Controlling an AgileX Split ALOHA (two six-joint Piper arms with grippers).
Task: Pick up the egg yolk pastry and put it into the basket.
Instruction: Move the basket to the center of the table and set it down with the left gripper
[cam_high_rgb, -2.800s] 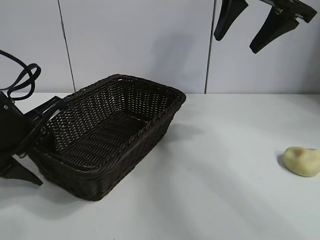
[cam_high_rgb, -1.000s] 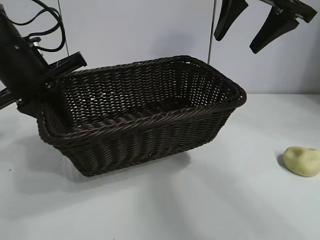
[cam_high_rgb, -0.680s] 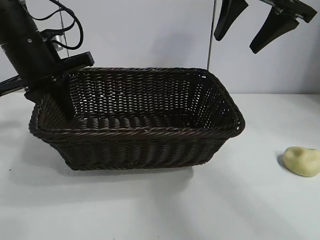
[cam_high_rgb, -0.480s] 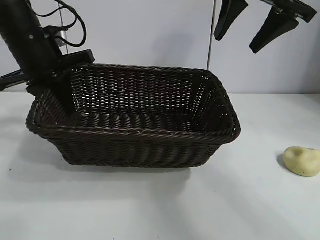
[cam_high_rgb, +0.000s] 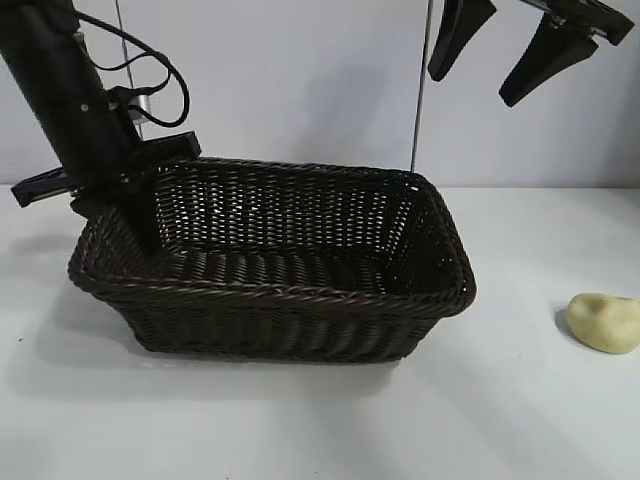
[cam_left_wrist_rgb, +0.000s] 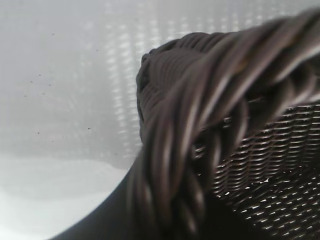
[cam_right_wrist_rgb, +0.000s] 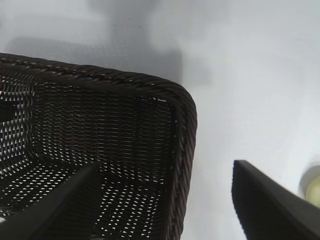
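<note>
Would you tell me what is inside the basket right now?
Only one finger of the left gripper, clamped over the rim of the basket. The near wall hides part of the floor. The egg yolk pastry lies outside.

basket (cam_high_rgb: 300, 300): dark wicker, upright, table centre-left | egg yolk pastry (cam_high_rgb: 603, 322): pale yellow, right, well apart

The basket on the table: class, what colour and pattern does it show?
Dark brown woven wicker basket with a braided rim; clearest in the exterior view.

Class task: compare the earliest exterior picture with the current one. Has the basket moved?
Yes. The basket, gripped at its rim by the left gripper, has swung round and shifted right, closer to the unmoved pastry.
</note>
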